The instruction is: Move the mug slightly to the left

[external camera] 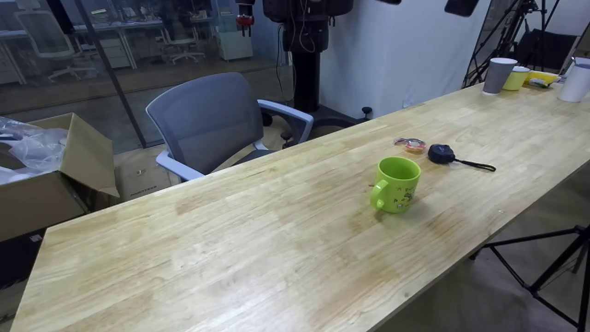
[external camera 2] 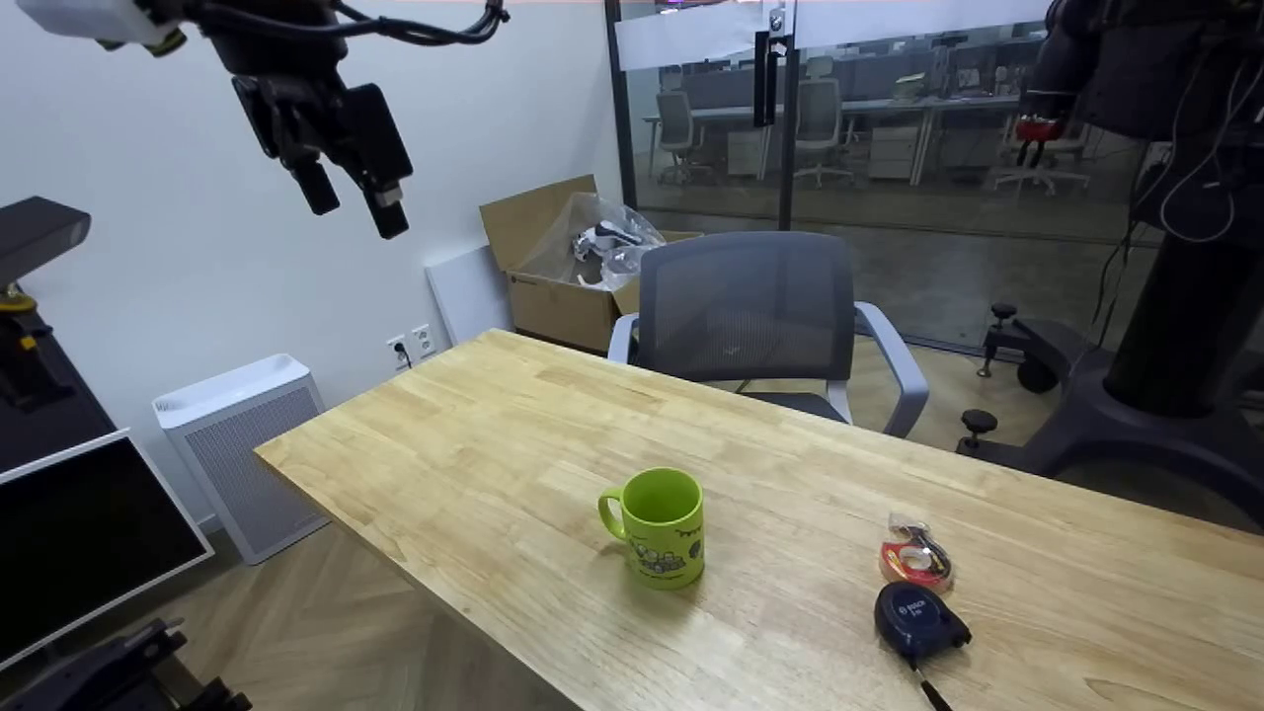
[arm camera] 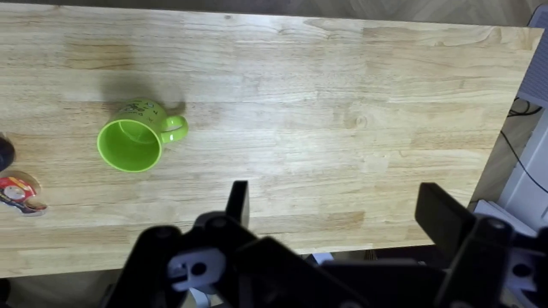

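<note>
In an exterior view, a dark tape measure (external camera 2: pixel 916 620) lies on the table (external camera 2: pixel 474 434), a red tape dispenser (external camera 2: pixel 914 565) at its twelve o'clock, a grey chair (external camera 2: pixel 746 301) at eleven.

looks smooth and glossy on the mug (external camera 2: pixel 663 545), matt on the gripper (arm camera: pixel 336 199). shows grained wood in the table (external camera: pixel 207 258), mesh cloth in the chair back (external camera 2: pixel 746 306), cardboard in the box (external camera: pixel 91 157).

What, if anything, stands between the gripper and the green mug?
Nothing visible does. The gripper hangs higher than the table, jaws open, and the green mug stands in full view in all three pictures. In the wrist view, the tape measure and the tape lie past the mug, on its side away from the gripper.
</note>
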